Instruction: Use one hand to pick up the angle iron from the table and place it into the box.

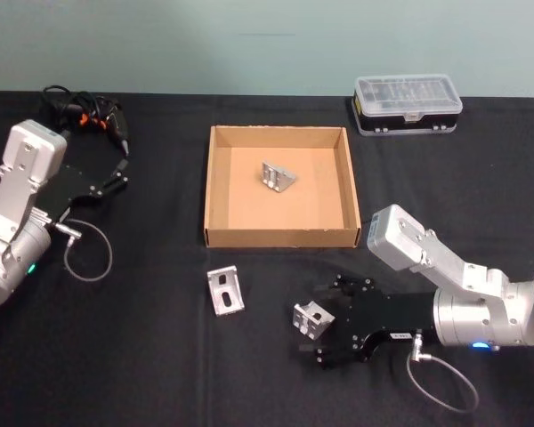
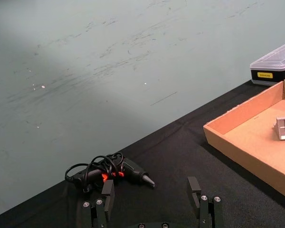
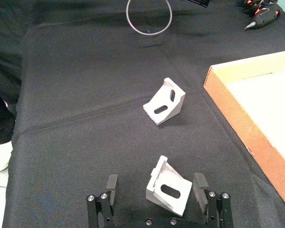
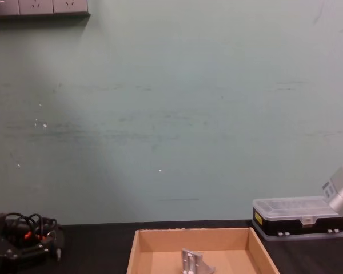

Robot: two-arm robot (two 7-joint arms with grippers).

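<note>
A flat black table (image 1: 160, 374) stood in front of a plain pale green wall (image 4: 171, 114). Near the middle of the table sat the box (image 1: 215, 191), a shallow tan cardboard tray with low walls. A silver boxed angle iron (image 1: 278, 176) rested on its floor, a little toward 12 o'clock from the box's centre. On the table at 7 o'clock from the box, near its front wall, a loose angle iron (image 1: 224, 290) lay on its own. At 5 o'clock from the box, the right gripper (image 1: 319, 318) reached in low over the table, its black fingers (image 3: 111, 183) spread apart on either side of a third angle iron (image 1: 310, 320). In the right wrist view, one finger sat just beside that bracket while the other showed a clear gap, so nothing was clamped. The left gripper (image 1: 120, 176) hung at 9 o'clock from the box, well apart from it, its fingers also spread with nothing between them. A black power tool (image 1: 93, 114) with a coiled cable lay at 10 o'clock. A black plastic case (image 1: 408, 104) with a clear lid sat at 2 o'clock.
</note>
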